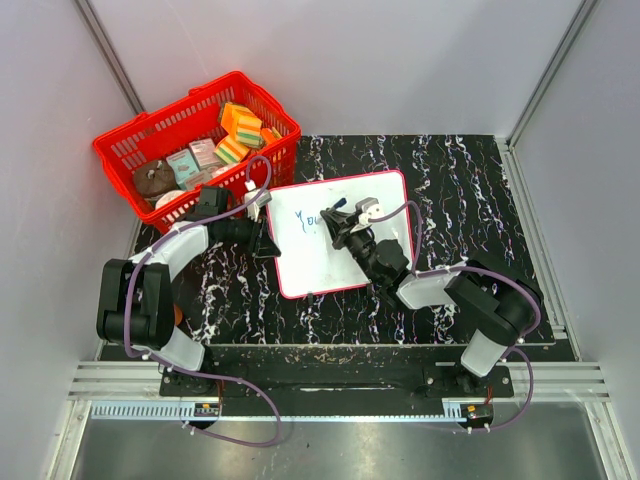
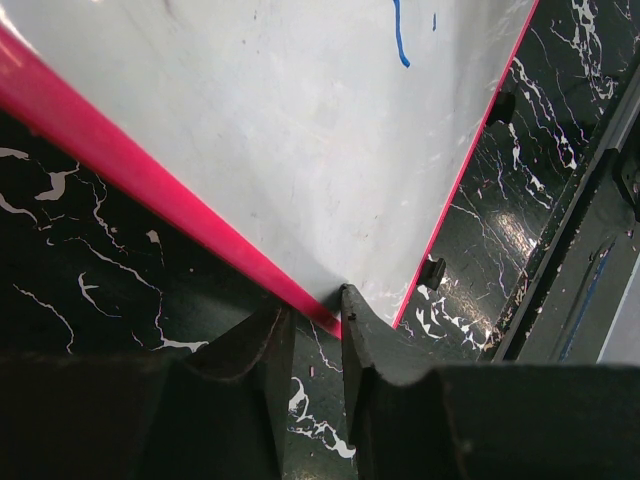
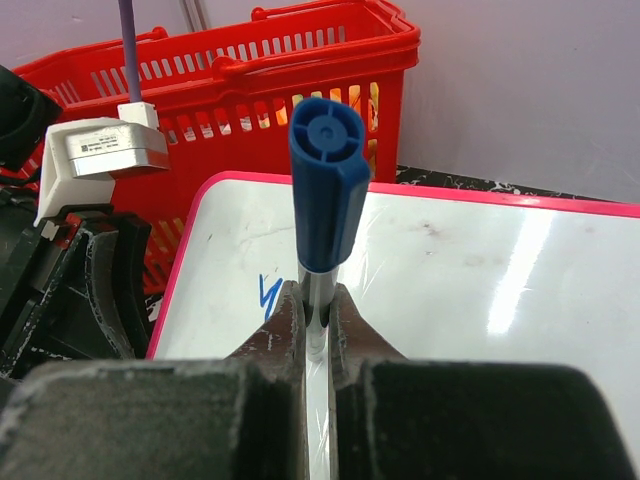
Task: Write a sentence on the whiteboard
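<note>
My right end effector [image 3: 315, 300] is pressed together on the silver barrel of a blue marker [image 3: 328, 180]. The marker stands upright in the right wrist view, its blue butt end pointing back at the lens. The tip is hidden below the fingers, so I cannot tell whether it touches the surface. Holding the pen steeply like this, I judge, lets the arm drag the tip without the fingers smearing fresh ink.

Beneath it lies the whiteboard [image 1: 305, 265], propped at a slant over the black marbled tabletop [image 1: 470, 190] and turned slightly askew, between the two arms. Of the sentence [image 1: 303, 220], only a few thin blue strokes show near the board's upper left, so the writing looks barely begun, with most of the white face bare to the right.

My left end effector [image 2: 315, 310] pinches the board's red frame [image 2: 150, 190] at its left edge near a corner, fingers closed to a narrow slot around the rim. That grip, as I read it, pins the board against the push of the pen.

Beyond the board's far left corner sits the red basket [image 1: 150, 140], holding sponges and small packets, apart from the work.
</note>
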Robot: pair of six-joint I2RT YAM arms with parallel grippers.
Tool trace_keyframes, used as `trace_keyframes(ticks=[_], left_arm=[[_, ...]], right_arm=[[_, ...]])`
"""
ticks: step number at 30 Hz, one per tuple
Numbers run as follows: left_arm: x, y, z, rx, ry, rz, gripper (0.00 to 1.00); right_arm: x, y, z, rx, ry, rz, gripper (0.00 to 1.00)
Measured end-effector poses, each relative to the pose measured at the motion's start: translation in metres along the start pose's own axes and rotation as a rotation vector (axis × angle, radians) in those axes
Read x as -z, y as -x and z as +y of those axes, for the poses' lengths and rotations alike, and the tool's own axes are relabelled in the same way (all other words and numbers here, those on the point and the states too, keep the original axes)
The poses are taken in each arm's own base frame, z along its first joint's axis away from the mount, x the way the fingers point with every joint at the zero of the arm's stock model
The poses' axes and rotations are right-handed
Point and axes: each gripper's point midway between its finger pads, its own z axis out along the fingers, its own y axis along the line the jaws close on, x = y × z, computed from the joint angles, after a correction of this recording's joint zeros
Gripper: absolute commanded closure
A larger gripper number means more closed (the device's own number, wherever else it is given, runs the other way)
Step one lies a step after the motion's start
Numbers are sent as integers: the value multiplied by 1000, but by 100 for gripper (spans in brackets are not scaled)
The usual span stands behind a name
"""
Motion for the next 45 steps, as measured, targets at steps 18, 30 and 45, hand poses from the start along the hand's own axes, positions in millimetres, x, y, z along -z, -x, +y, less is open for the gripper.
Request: trace_keyframes(ticks=[18, 30, 45], left_arm=[[0, 0, 0, -1, 0, 0, 100], [0, 0, 0, -1, 0, 0, 100], [0, 0, 0, -1, 1, 0, 100]], right_arm=[[0, 4, -9, 6, -54, -14, 100], [-3, 8, -10, 18, -59, -24, 100], [-1, 5, -10, 18, -58, -18, 100]])
